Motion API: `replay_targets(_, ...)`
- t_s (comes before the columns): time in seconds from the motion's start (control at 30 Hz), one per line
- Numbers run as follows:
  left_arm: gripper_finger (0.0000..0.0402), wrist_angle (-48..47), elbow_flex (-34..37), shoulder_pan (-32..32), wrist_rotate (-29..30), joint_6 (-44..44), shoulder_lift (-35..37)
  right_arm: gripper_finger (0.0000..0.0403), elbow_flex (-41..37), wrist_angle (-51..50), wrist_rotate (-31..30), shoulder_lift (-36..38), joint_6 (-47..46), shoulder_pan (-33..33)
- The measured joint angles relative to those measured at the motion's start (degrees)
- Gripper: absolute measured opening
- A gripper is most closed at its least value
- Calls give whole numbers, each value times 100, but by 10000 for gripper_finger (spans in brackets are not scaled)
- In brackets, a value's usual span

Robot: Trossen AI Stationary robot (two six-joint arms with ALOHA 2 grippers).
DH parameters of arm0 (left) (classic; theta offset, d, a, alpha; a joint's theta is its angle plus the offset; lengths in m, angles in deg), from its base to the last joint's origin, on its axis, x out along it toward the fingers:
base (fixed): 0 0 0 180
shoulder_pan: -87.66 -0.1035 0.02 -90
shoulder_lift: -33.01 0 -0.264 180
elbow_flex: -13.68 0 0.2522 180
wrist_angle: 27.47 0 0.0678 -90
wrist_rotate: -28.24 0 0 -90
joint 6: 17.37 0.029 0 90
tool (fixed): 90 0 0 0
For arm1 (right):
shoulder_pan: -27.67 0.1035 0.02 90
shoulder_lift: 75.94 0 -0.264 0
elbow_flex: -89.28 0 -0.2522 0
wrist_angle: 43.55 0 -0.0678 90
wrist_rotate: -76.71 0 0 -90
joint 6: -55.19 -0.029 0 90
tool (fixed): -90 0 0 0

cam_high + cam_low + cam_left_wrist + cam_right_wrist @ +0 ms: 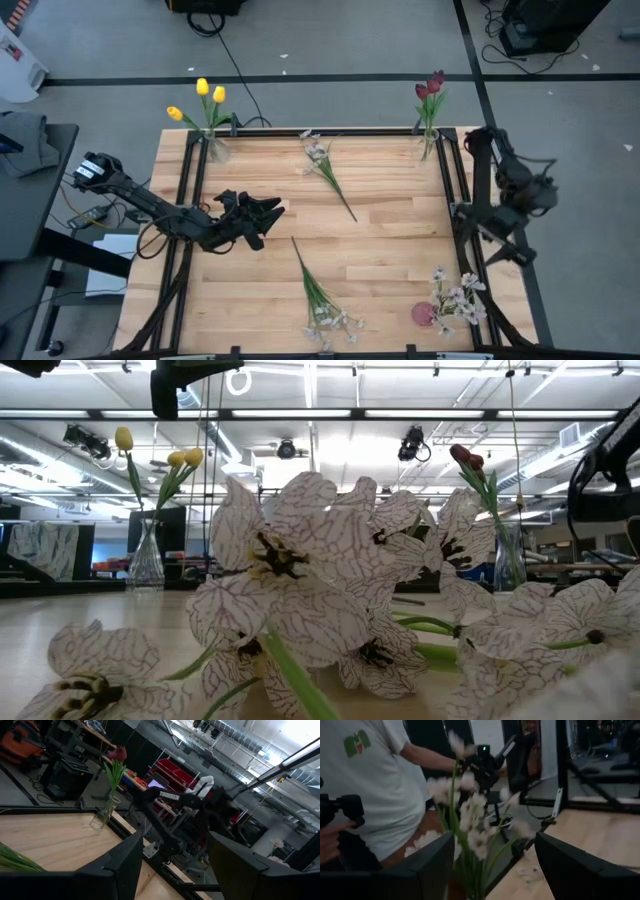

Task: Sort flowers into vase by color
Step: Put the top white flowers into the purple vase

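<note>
Yellow tulips (205, 100) stand in a glass vase (217, 150) at the far left corner. Dark red tulips (430, 88) stand in a vase (428, 145) at the far right corner. One whitish spray (325, 165) lies flat on the table's far middle, and another (322, 300) lies near the near edge. More whitish blossoms (455, 295) stand upright at the near right. My left gripper (275, 210) hovers open over the table's left half, holding nothing. My right gripper (495, 850) is open at the right edge and faces those upright blossoms (465, 820) without touching them.
A pink round thing (422, 314) sits beside the near-right blossoms. Black frame rails (190, 200) run along both table sides. A person in a white shirt (380, 785) stands beyond the table. Bare wood (400, 250) lies between the two sprays.
</note>
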Motion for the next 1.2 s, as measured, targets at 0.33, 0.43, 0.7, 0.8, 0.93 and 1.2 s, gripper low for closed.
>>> replay_targets(0.33,223,0,-2,-6,12,6,0,285,942,-93,-1637,161,1825,-20)
replay_targets(0.43,223,5,-2,-94,179,168,-56,285,951,455,-3023,138,2797,-21)
replay_targets(0.7,223,-324,-83,-1040,-1103,-316,-747,276,955,2706,-4687,209,4432,-20)
replay_targets(0.8,223,-1149,-480,-1613,-2282,-966,-1289,272,955,3743,-4961,216,5228,-2)
replay_targets(0.93,223,-1844,-1201,-2274,-3332,-1913,-2125,267,955,4510,-5010,215,6150,-2)
replay_targets(1.2,223,-1762,-2642,-3148,-3656,-4843,-3721,252,955,4836,-5083,62,6424,-63)
